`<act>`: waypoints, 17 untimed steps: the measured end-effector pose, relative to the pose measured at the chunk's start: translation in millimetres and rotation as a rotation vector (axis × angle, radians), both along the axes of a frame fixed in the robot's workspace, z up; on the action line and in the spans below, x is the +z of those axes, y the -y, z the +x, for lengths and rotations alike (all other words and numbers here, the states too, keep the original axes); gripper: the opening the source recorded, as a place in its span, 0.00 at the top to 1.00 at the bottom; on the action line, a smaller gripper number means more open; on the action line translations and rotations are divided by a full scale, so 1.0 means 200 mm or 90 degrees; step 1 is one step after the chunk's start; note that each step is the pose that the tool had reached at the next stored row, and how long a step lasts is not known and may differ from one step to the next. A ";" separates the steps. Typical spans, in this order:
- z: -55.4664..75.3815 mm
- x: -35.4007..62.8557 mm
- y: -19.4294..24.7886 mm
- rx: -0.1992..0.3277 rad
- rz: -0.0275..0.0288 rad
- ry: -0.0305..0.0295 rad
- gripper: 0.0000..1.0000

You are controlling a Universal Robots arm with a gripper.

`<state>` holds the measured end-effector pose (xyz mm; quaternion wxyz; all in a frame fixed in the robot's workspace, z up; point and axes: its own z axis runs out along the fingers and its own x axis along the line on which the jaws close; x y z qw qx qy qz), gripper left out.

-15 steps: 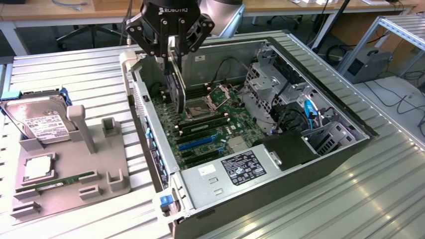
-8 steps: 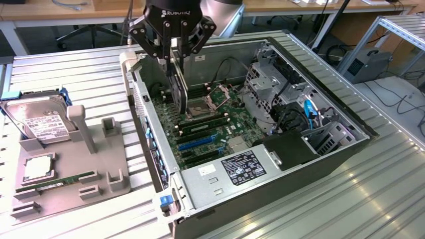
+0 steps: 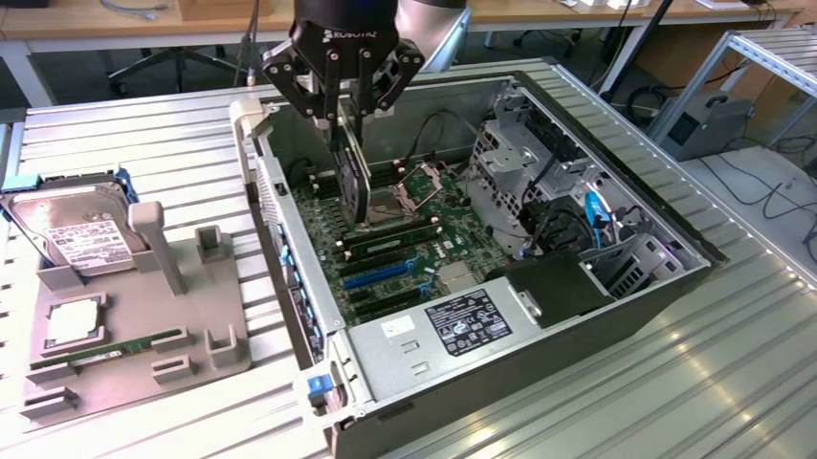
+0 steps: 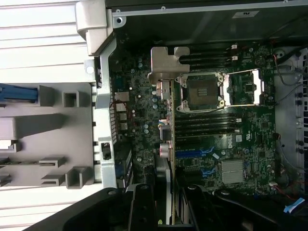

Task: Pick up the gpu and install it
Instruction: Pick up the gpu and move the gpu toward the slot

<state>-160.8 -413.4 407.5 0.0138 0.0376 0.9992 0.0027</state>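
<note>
The gpu [image 3: 352, 182] hangs on edge, clamped at its upper rim by the jaws, which are closed partway onto the thin card. The arm [image 3: 428, 19] reaches straight down, jaws pointing into the open computer case [image 3: 664, 239]. Right beneath the jaws lies the motherboard [image 3: 422, 239]. The card's lower edge is still well above it. Well aside from the jaws, a grey holder [image 3: 147, 239] sits on the tabletop [image 3: 128, 134].

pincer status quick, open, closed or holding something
Pincer: closed on the thin flat green-and-black expansion card with a silvery metal edge, held on edge over the green motherboard.
</note>
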 end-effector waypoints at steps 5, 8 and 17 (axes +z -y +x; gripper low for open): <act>0.00 -0.005 0.000 0.000 0.0000 0.0000 0.73; 0.00 -0.008 0.000 0.000 0.0000 0.0000 0.73; 0.00 -0.020 0.000 0.000 0.0000 0.0000 0.73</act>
